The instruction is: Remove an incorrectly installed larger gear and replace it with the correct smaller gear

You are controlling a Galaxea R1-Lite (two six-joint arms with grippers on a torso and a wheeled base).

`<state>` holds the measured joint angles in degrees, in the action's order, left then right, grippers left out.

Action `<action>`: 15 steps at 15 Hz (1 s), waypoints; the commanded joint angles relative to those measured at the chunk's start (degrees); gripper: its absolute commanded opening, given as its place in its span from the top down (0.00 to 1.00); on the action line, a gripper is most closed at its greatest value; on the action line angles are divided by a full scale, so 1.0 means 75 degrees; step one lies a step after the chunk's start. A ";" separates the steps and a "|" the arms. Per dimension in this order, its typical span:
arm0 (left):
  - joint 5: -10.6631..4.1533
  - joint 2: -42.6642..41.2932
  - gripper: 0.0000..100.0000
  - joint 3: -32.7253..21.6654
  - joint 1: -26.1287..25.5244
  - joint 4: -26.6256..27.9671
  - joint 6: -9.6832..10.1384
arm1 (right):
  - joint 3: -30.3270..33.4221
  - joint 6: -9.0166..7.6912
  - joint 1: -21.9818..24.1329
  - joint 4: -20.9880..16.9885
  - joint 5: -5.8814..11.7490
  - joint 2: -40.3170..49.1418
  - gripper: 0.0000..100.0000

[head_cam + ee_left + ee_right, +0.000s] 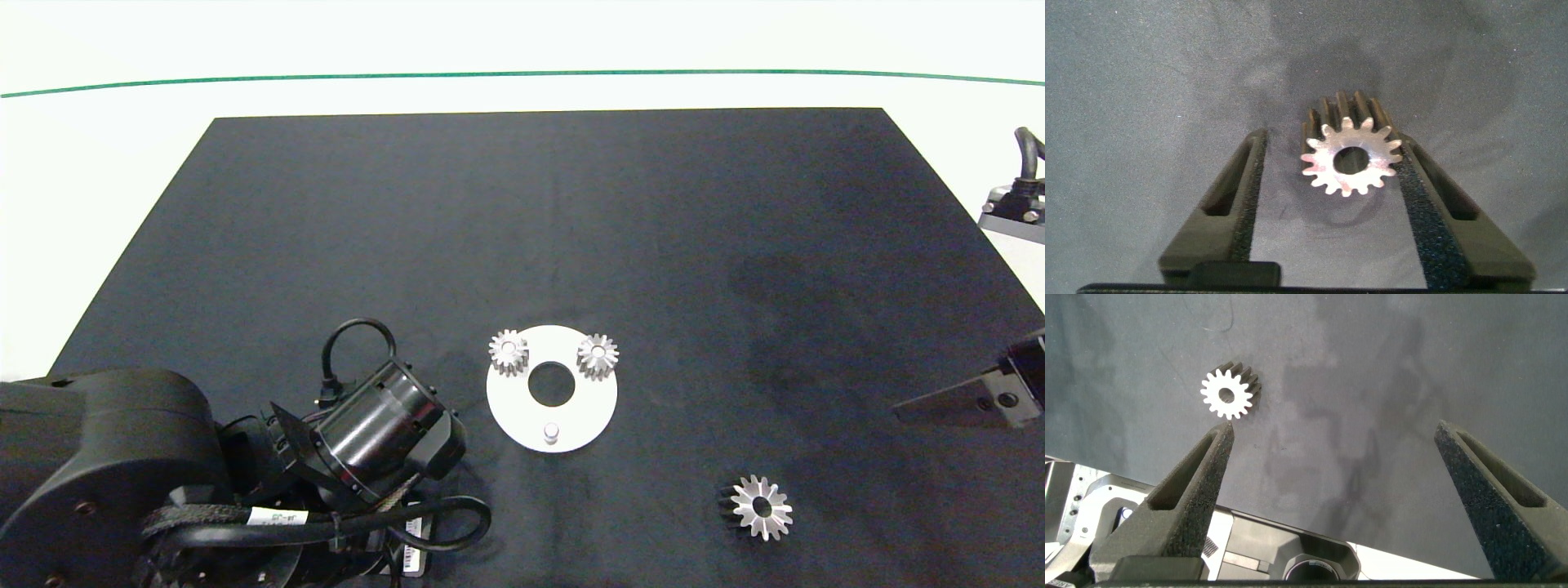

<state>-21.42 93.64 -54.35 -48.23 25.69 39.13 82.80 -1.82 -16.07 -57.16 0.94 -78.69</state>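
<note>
The smaller gear (1350,159), silver with short blunt teeth, lies on the black mat between the fingers of my left gripper (1331,140). That gripper is open: the gear sits against one pad, with a gap to the other. In the head view the left arm covers this gear. The larger gear (761,506), with long pointed teeth, lies on the mat at the front right and also shows as the larger gear (1229,394). My right gripper (1333,429) hovers open and empty at the right edge, behind that gear.
A white round plate (510,400) with a centre hole lies mid-table. It carries two small gears (508,351) (598,355) at the back and a bare peg (552,430) at the front. The black mat (522,229) covers most of the table.
</note>
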 commanded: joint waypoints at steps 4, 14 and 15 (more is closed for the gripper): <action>-0.0027 0.0007 0.51 0.0004 -0.0027 0.0044 0.0032 | -0.0036 -0.0074 0.0009 -0.0043 0.0004 0.0004 0.00; -0.0027 0.0019 0.64 0.0004 -0.0027 0.0032 0.0150 | -0.0036 -0.0098 0.0009 -0.0043 -0.0008 0.0004 0.00; -0.0027 0.0019 0.65 0.0004 -0.0039 0.0044 0.0138 | -0.0036 -0.0098 0.0009 -0.0043 -0.0008 -0.0008 0.00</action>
<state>-21.49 93.77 -54.32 -48.45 25.80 39.94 82.52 -2.52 -16.01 -57.16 0.88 -78.69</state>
